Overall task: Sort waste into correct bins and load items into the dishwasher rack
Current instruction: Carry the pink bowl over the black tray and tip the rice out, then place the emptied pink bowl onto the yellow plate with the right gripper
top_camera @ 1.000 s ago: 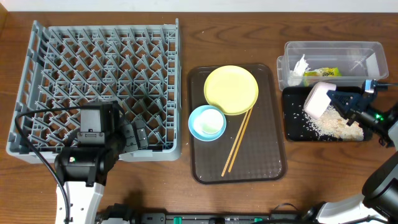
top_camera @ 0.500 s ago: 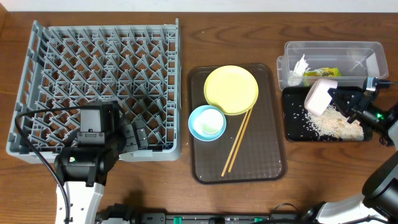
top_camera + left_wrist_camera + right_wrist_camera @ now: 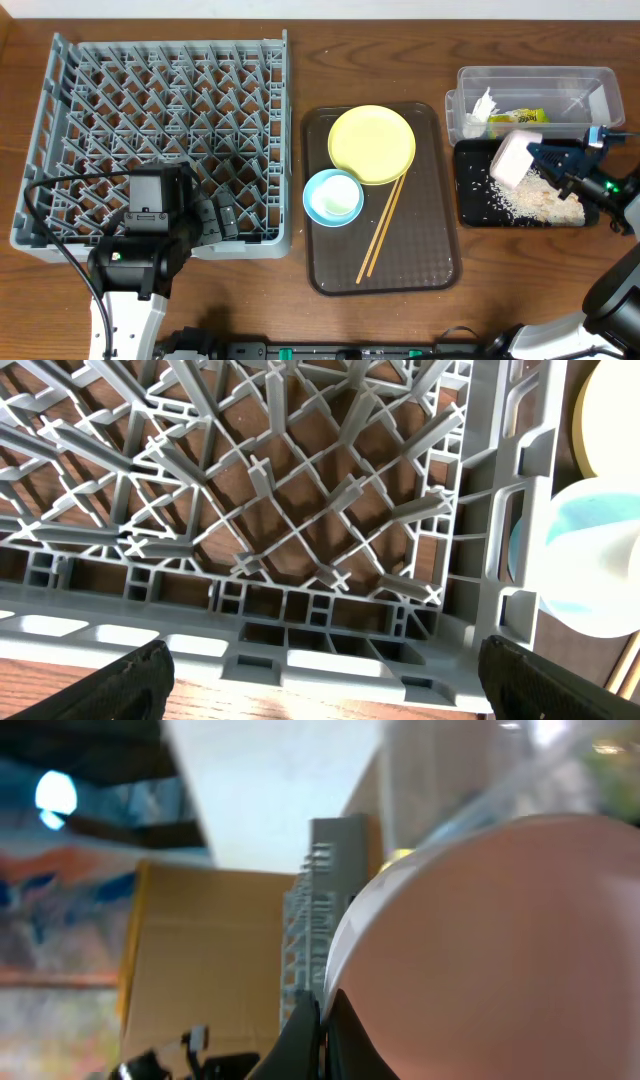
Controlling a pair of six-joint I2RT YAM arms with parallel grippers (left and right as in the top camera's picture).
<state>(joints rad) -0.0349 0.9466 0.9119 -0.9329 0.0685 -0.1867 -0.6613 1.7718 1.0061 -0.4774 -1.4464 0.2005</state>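
Gripping the rim of the white bowl [image 3: 510,158], the right jaws are seen pressed together on it, and the bowl is held tipped over on its side. Directly below these jaws the shallow black tray [image 3: 470,210] is found, with loose white rice scraps [image 3: 540,205] spread across it under and beside the bowl. Just beyond the jaws the clear tub [image 3: 535,75] is set touching the black tray's far edge; a crumpled white tissue [image 3: 482,107] and a green-and-yellow wrapper [image 3: 520,117] are held inside it. In the right wrist view the frame is largely filled by the bowl's shaded inside, and the dark fingertips [image 3: 308,1038] are met at its edge.

The left jaws are spread wide apart with nothing between them, and are hung over the near right corner of the grey dishwasher rack [image 3: 160,100], whose pegs lie beneath them. To the right of these jaws, past the rack wall, the brown tray [image 3: 410,270] is placed on the tabletop [image 3: 520,300]. On it the light-blue bowl [image 3: 333,196] is nearest the jaws, the yellow plate [image 3: 371,143] lies farther off, and the chopsticks [image 3: 383,228] are laid slantwise with their tips at the plate's edge.
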